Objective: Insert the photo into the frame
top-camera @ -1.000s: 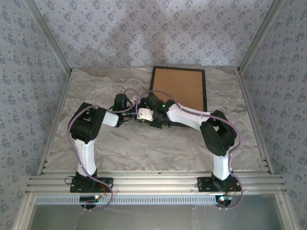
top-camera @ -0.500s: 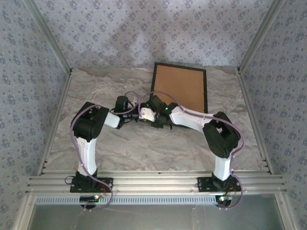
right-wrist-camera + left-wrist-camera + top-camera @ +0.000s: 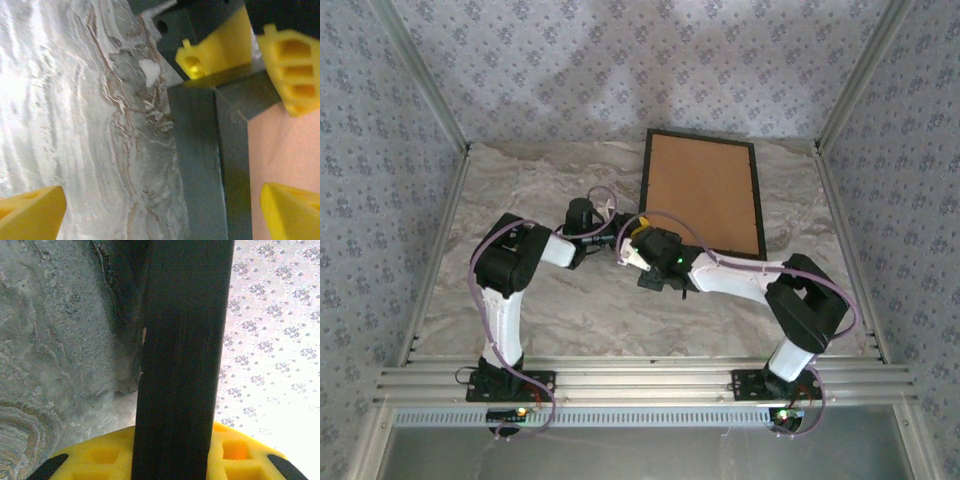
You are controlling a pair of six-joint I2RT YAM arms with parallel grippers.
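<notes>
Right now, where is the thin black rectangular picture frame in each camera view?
Top external: thin black rectangular picture frame, upper centre-right, around a brown board.
Left wrist: its edge is a broad dark vertical bar through the middle.
Right wrist: its corner sits centre-right, running to the bottom.
Shared landmark: the grey veined marble tabletop beside it.

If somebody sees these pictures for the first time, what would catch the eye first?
The black frame with its brown backing board sits at the far right of the marble table. At its near left corner the left end effector grips the frame's edge between yellow pads, while the right end effector hangs wide open just over it.
</notes>
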